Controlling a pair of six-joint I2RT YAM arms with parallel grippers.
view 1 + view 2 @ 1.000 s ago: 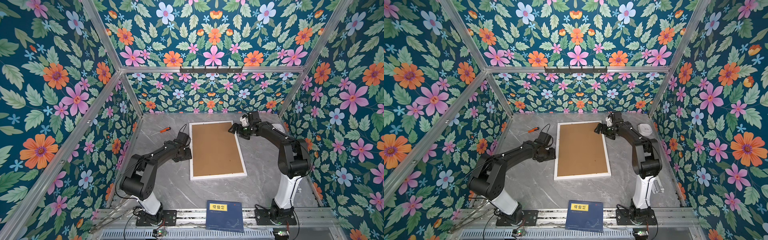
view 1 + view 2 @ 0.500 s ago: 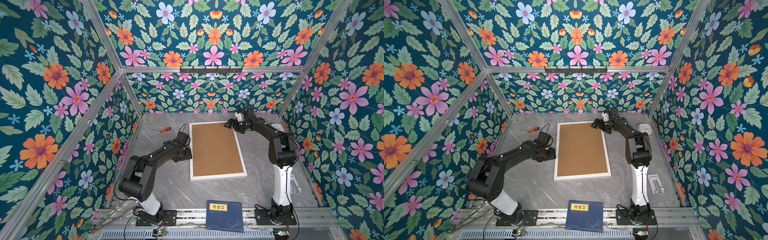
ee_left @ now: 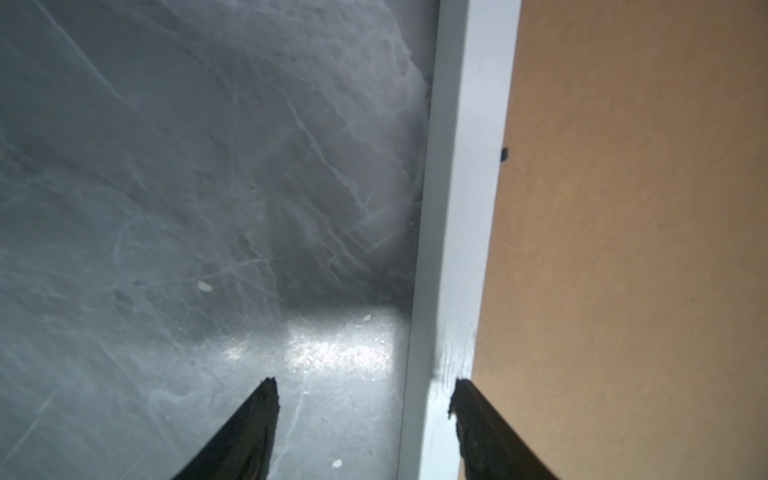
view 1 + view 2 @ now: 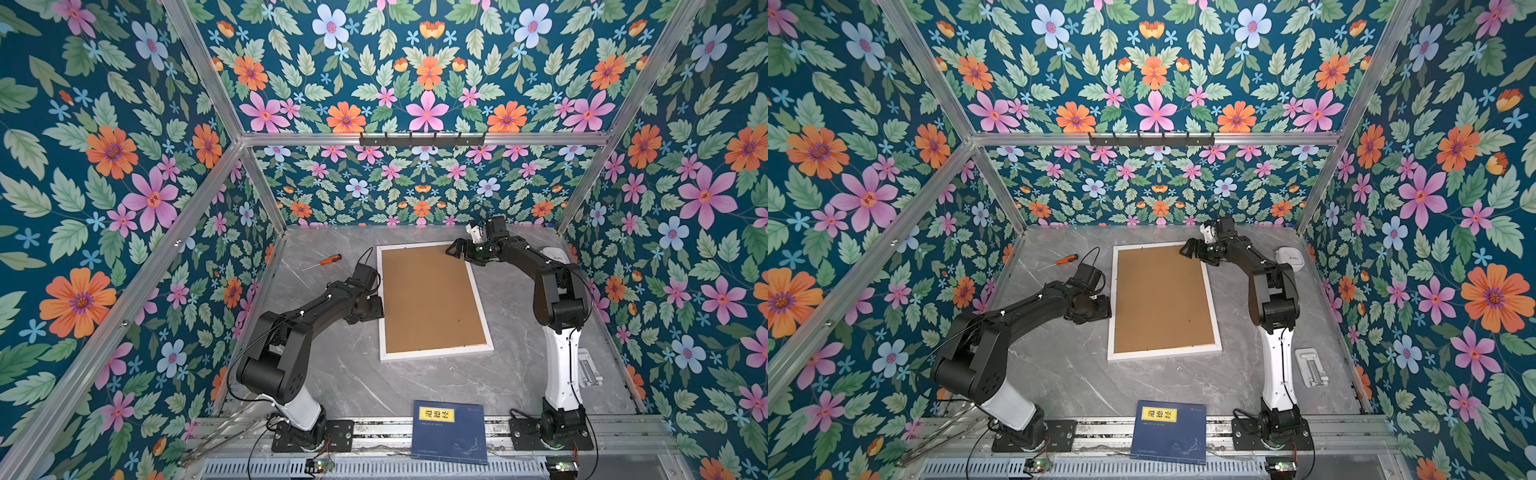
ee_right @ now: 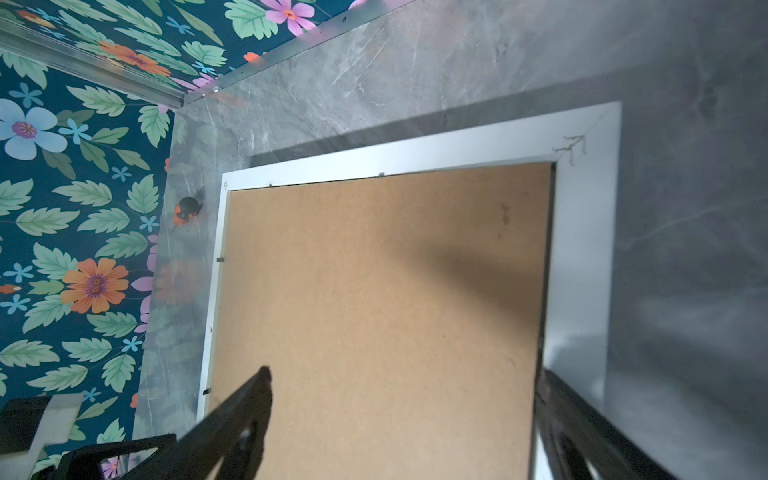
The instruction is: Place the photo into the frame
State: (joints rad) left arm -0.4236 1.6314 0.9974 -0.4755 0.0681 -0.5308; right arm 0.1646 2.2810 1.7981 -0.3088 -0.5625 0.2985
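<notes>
Brown backing board (image 4: 430, 299) fills the white frame (image 4: 436, 354). The frame lies face down on the grey table (image 4: 332, 374), back upward, presumably so that its contents can be loaded from behind.

Left claw (image 3: 362, 399): spread, straddling the frame's left rail, one finger on the table side and one at the board's edge. It pinches nothing and is likely placed to steady or grip that rail.

Right claw (image 5: 405, 376): spread wide over the board near the frame's far right corner, one finger above the right rail, holding nothing. A lift of the board looks intended.

Photo: nowhere in sight from where I stand. It may lie under the board; that cannot be confirmed.
</notes>
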